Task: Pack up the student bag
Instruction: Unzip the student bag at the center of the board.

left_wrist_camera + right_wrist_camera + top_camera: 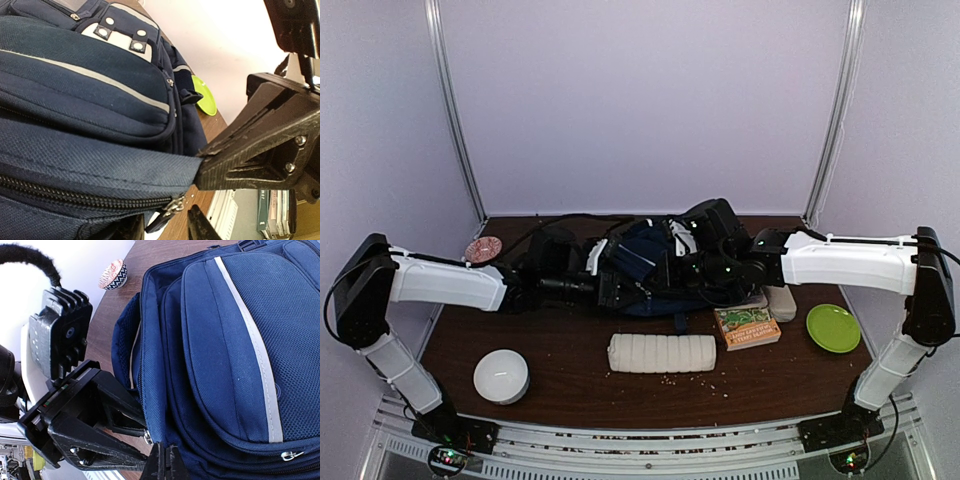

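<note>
Across the dark wooden table point(570, 335) on my top feed, pale walls point(640, 100) close in on three sides, with a metal upright point(455, 110) rising at each rear corner. The student bag point(645, 255) sits at the rear centre, close to the back wall, and both arms reach in over it from either side.

My left gripper point(144, 439) is open at the bag's edge right at the zip pull point(175, 205). The right gripper point(201, 167) pinches a fold of the navy fabric just beside it, fingers pressed together.

Along the edges I see a small patterned bowl point(483, 249) in the rear left corner and a green plate point(833, 327) near the right edge. A book point(747, 326) and a pale block point(781, 303) lie just beside each other between bag and plate, below my right forearm. A white ribbed pouch point(662, 352) lies lengthwise in front of the bag, apart from it, with crumbs point(670, 378) scattered near it. A white round dish point(501, 376) sits front left, near the near edge.

Bare wood shows between dish and pouch, and along the front right from pouch to plate.
</note>
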Motion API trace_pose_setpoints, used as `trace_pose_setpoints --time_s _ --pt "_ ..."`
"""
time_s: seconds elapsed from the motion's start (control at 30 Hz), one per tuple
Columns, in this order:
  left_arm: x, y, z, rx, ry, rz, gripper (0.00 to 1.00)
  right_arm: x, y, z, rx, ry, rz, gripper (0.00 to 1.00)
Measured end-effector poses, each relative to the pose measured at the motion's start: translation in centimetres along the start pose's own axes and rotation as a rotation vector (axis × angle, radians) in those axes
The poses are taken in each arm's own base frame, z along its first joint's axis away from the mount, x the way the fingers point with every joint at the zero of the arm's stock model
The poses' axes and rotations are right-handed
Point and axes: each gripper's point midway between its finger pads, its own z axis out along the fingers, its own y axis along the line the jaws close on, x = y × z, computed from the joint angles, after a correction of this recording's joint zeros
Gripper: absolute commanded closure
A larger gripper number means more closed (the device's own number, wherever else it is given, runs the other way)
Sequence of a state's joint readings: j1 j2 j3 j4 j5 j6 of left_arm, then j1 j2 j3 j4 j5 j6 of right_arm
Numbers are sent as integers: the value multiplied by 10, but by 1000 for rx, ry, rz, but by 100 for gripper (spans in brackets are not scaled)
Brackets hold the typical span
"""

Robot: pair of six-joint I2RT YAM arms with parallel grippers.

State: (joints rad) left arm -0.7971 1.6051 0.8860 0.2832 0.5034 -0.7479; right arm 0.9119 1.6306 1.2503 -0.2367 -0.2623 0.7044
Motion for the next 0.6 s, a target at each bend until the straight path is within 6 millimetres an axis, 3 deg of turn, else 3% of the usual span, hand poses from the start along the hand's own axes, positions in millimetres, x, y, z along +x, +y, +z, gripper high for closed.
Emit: trace_pose_setpoints --time_s 0.6 --pt "-2 -2 -2 40 -19 -17 79 0 0 0 -1 0 0 100"
